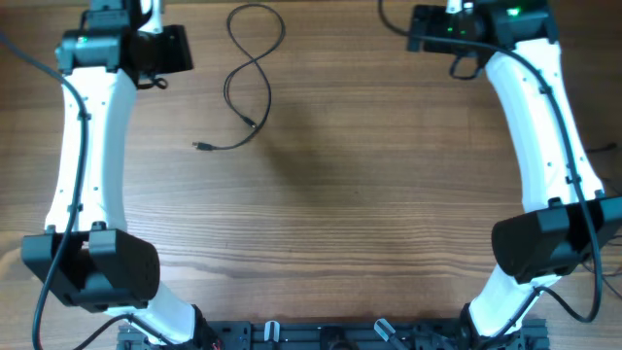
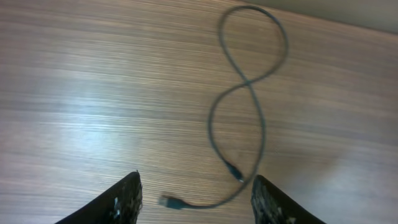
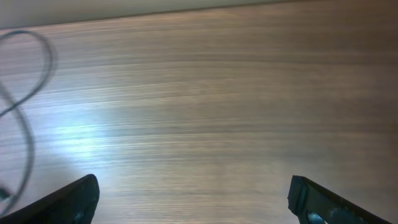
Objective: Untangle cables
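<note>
Left gripper [image 2: 198, 186] and right gripper [image 3: 193, 186] gape — cable [image 2: 248, 83] lies looped.

The overhead camera looks straight down on the desk [image 1: 321, 214] from well above, taking in both arms from the near edge to the far edge. The left wrist camera sits by the far left corner, tilted down past the left gripper [image 2: 197, 194] and close over the looped cable [image 2: 249, 84]. The right wrist camera, by the far right corner, looks steeply down on the wood past the right gripper [image 3: 194, 194]. All three views share the cable, which only clips the right wrist view's left border
</note>
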Controlling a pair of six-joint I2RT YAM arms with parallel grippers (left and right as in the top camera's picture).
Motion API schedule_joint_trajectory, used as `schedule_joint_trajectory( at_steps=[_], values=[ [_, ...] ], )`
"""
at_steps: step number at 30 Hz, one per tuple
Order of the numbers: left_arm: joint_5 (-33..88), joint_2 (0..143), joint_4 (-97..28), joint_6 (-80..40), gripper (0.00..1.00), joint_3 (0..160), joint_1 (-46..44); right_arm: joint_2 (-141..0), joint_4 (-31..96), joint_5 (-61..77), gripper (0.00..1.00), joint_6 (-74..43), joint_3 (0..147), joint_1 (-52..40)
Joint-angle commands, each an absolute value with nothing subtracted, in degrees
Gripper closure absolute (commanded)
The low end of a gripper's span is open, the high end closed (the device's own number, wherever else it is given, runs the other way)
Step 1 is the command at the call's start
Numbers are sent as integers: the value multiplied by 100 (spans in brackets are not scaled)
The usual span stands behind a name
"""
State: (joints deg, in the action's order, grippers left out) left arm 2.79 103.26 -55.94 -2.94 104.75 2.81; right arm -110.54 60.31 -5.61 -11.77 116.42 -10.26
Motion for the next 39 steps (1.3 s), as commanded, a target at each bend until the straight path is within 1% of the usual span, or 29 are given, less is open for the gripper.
schedule_joint_trajectory(
  at_steps=[1, 5, 9, 14, 17, 22, 25, 31, 39],
  values=[
    [207, 10169, -5618, -370, 41, 10567, 510, -11177, 5894, -207, 0, -1052, 11655, -1398],
    [283, 10182, -5618, -362, 39, 10567, 631, -11509, 5690, 145, 0, -1048, 11655, -1743],
    [626, 10195, -5614, -130, 38, 10567, 642, -11937, 5398, 469, 0, -829, 11655, -2233],
    [1057, 10200, -5642, 397, 37, 10567, 642, -12464, 4764, 790, 0, -574, 11655, -2845],
    [1094, 10200, -5640, 434, 36, 10567, 687, -12776, 4359, 958, 0, -445, 11655, -3120],
    [1125, 10200, -5653, 561, 36, 10567, 978, -13268, 4003, 1328, 0, -141, 11655, -3334],
    [1614, 10200, -5651, 567, 36, 10567, 1389, -13548, 3791, 1719, 0, 150, 11655, -3380],
    [2324, 10200, -5675, 733, 36, 10567, 1887, -13664, 3448, 2609, 0, 609, 11655, -3400],
    [2899, 10200, -5817, 1326, 36, 10567, 1887, -13812, 3323, 3424, 0, 1273, 11655, -3520]
  ],
)
